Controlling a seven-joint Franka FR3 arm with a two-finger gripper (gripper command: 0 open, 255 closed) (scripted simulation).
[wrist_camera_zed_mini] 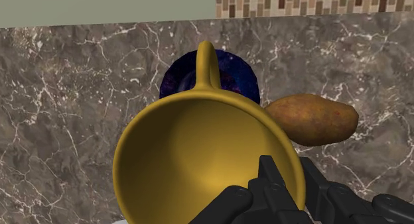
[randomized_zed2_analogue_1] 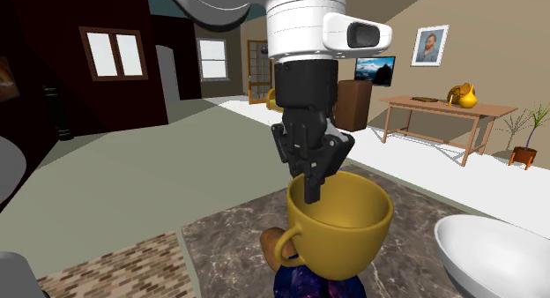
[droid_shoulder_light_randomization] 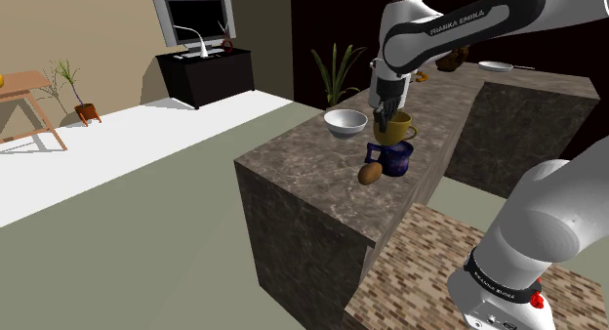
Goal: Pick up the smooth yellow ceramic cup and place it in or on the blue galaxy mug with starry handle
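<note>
Layout on the marbled counter, shoulder view, read left to right. White bowl stood at ten o'clock from the blue galaxy mug, apart from it. Potato lay at eight o'clock, just beside the mug; contact could not be resolved. Yellow cup hung upright at twelve o'clock, directly over the mug.

Gripper came down from above. Its fingers were clamped on the cup's rim wall, one inside and one outside, as the second exterior view showed. Cup base was level with the mug's mouth; whether they touched could not be told.

Wrist view: cup covered most of the mug, and the cup's handle pointed away from the gripper.

Risks, as judged:
- Cup looked about as wide as the mug's mouth, so it would likely perch rather than nest.
- Grip sat off-centre on the rim, so release could rock the cup and tip it toward the potato.
- Counter edge lay near at three o'clock, and a toppled cup could roll off.
- Pressing down too far could shove the mug over.
</note>
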